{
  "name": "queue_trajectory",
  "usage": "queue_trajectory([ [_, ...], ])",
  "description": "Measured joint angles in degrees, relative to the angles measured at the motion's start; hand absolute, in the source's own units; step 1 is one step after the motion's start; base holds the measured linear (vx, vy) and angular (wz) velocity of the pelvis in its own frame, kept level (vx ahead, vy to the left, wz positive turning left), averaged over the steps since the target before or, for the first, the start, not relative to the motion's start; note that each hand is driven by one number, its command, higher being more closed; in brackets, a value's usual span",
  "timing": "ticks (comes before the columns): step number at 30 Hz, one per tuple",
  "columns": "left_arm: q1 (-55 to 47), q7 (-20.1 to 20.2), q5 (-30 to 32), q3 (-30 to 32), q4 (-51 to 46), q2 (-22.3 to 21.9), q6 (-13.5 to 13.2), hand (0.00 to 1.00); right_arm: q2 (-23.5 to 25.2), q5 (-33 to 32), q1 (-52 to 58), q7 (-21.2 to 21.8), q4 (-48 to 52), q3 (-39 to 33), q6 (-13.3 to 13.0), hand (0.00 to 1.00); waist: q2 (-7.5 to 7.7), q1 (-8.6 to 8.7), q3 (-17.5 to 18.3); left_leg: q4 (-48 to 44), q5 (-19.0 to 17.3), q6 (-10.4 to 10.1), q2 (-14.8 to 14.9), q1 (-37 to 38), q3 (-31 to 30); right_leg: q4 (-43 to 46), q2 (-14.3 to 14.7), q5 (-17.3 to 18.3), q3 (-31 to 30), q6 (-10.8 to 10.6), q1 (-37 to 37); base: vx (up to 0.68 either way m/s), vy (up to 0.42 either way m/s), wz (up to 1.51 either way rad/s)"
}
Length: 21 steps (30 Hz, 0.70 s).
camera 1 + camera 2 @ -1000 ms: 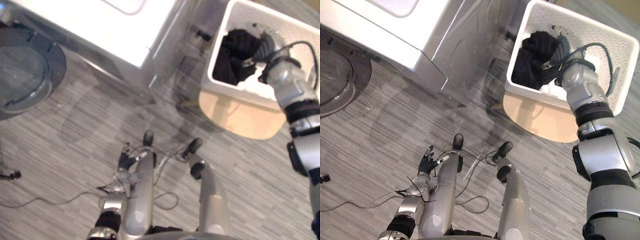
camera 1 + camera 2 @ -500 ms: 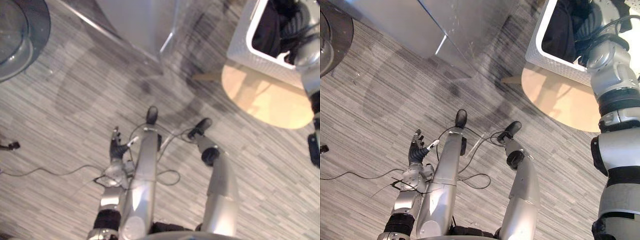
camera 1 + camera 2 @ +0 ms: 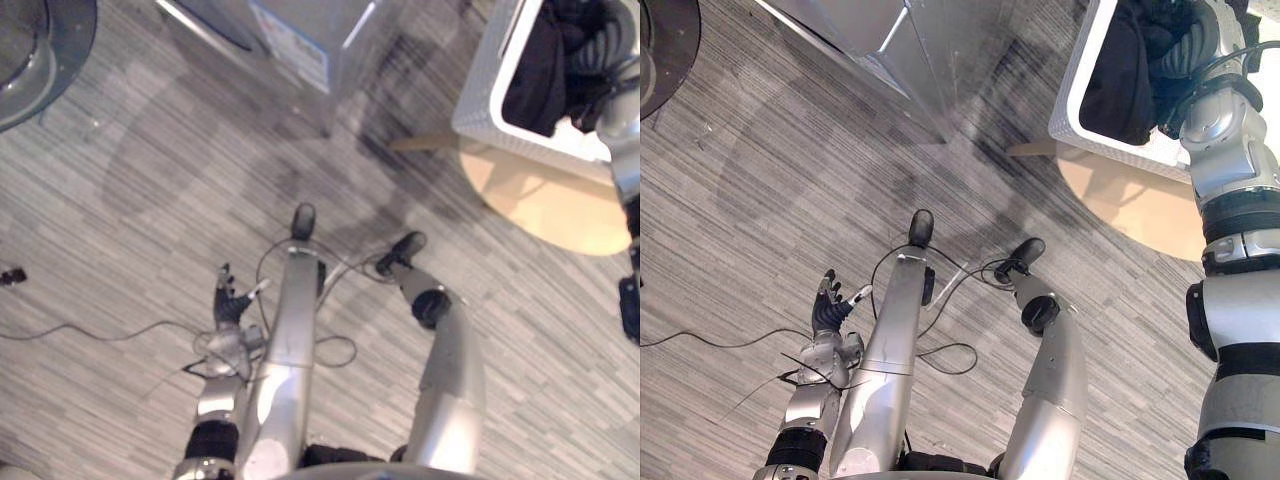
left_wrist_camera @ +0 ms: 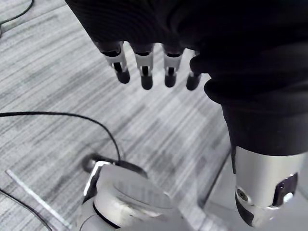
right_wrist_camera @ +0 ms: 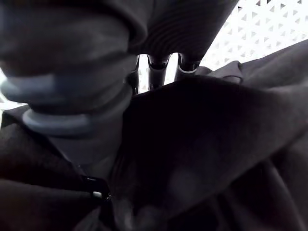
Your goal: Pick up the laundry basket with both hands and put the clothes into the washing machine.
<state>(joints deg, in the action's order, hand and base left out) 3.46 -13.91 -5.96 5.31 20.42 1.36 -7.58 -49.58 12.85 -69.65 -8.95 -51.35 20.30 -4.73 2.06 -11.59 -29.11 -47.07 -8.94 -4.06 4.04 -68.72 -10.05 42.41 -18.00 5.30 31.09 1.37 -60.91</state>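
Grey striped plank floor all across. At far upper left, dark round glass door of the washing machine, with the machine's pale body just beside it along the top edge. Lower down and left of centre, left hand hanging above bare floor, fingers straight and slightly spread, palm empty, touching nothing. Well apart from it, at upper right, white lattice laundry basket sitting on a round light-wood top, not lifted. Inside the basket, dark clothes heaped up, none of them in the machine yet. Right hand reaching down into the basket and pushed in among the clothes. Seen from its own wrist, cloth folded over it with the basket's lattice wall behind. Whether closed on the cloth or loose, cannot tell
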Motion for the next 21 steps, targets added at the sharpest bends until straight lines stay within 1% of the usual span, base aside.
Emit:
queue_trajectory([
  [2, -0.01, -0.03, -0.01, 0.05, 0.24, 0.03, 0.16, 0.00, 0.42, 0.01, 0.59, 0.19, -0.07, 0.10, 0.20, 1.00, 0.06, 0.18, 0.03, 0.00, 0.08, -0.15, 0.01, 1.05, 0.15, 0.10, -0.01, 0.11, -0.05, 0.36, 0.96, 0.03, -0.025, 0.04],
  [3, -0.03, -0.05, -0.01, 0.43, 0.80, 0.03, 0.29, 0.00, 1.37, -0.01, 1.79, 0.69, -0.33, 0.32, 0.56, 1.00, 0.11, 0.33, 0.06, 0.13, 0.07, -0.19, 0.04, 2.71, 0.27, -0.10, 0.00, 0.17, -0.12, 0.65, 2.55, 0.02, -0.013, 0.05],
  [6, -0.16, -0.08, 0.01, 1.12, 1.69, 0.01, 0.42, 0.00, 2.42, -0.15, 4.50, 1.51, -1.33, 0.55, 1.48, 1.00, 0.24, 0.36, 0.14, 1.08, -0.09, 0.07, 0.01, 6.14, 1.18, -0.76, 0.04, 0.18, -0.74, 0.71, 5.46, 0.01, -0.006, 0.03],
  [10, -0.18, -0.02, 0.12, 1.60, 4.06, 0.25, 0.88, 0.00, 2.48, -1.97, 5.58, 1.37, -1.33, 0.43, 2.83, 1.00, 0.63, 1.68, 0.23, 2.51, -0.18, 0.26, 0.06, 11.26, 2.13, -2.07, 0.15, -0.12, -1.16, 1.00, 10.04, 0.00, 0.000, 0.00],
  [12, -0.20, -0.13, 0.15, 1.49, 5.33, 0.57, 1.06, 0.00, 2.48, -2.45, 6.52, 1.15, -1.21, 0.02, 2.79, 1.00, 1.08, 2.02, 0.48, 3.71, -0.18, 0.27, 0.09, 14.67, 2.69, -2.80, 0.19, -0.13, -1.42, 1.02, 12.89, 0.02, -0.006, 0.02],
  [13, -0.19, 0.04, 0.15, 1.16, 5.71, 1.09, 1.05, 0.00, 2.48, -3.38, 7.06, 0.85, -1.16, -0.32, 2.80, 1.00, 1.53, 2.51, 0.74, 4.77, -0.18, 0.28, 0.11, 17.49, 2.82, -3.45, 0.25, -0.09, -1.45, 0.99, 15.45, 0.04, -0.013, 0.06],
  [14, -0.19, 0.27, 0.15, 0.90, 6.03, 1.33, 1.04, 0.00, 2.48, -3.68, 7.12, 0.54, -1.14, -0.46, 2.80, 1.00, 1.65, 2.77, 0.82, 5.27, -0.18, 0.28, 0.12, 18.77, 2.85, -3.82, 0.23, -0.09, -1.43, 0.97, 16.61, 0.05, -0.013, 0.06],
  [15, -0.38, 1.32, 0.13, -0.89, 6.92, 1.93, 1.12, 0.00, 2.45, -4.22, 7.98, 0.05, -0.21, -3.09, 2.82, 1.00, 1.95, 3.08, 1.00, 6.39, -0.17, 0.28, 0.14, 21.74, 3.24, -4.49, 0.23, -0.05, -1.55, 0.91, 19.20, 0.04, -0.007, 0.02],
  [17, -1.41, 2.40, 0.09, -3.13, 6.91, 2.26, 1.14, 0.00, 2.42, -5.09, 9.48, -0.62, 2.11, -5.39, 2.80, 1.00, 2.38, 3.59, 1.30, 7.60, -0.18, 0.28, 0.14, 25.33, 3.70, -5.19, 0.24, 0.10, -1.78, 0.67, 22.27, 0.04, 0.000, 0.01],
  [19, -1.73, 2.83, 0.00, -3.82, 6.53, 2.49, 1.15, 0.00, 2.38, -6.12, 11.28, -1.00, 4.66, -7.29, 2.84, 1.00, 2.72, 3.95, 1.53, 8.94, -0.15, 0.27, 0.13, 28.31, 4.04, -6.01, 0.31, 0.13, -1.83, 0.61, 24.89, 0.05, 0.008, 0.02],
  [21, -3.32, 3.70, -0.22, -5.83, 4.61, 2.80, 1.16, 0.00, 2.39, -7.18, 16.28, -1.05, 10.84, -11.27, 2.76, 1.00, 3.16, 4.49, 2.41, 11.10, -0.14, 0.28, 0.09, 33.26, 4.69, -7.27, 0.60, 0.30, -1.94, 0.30, 29.17, 0.05, 0.009, 0.01],
])
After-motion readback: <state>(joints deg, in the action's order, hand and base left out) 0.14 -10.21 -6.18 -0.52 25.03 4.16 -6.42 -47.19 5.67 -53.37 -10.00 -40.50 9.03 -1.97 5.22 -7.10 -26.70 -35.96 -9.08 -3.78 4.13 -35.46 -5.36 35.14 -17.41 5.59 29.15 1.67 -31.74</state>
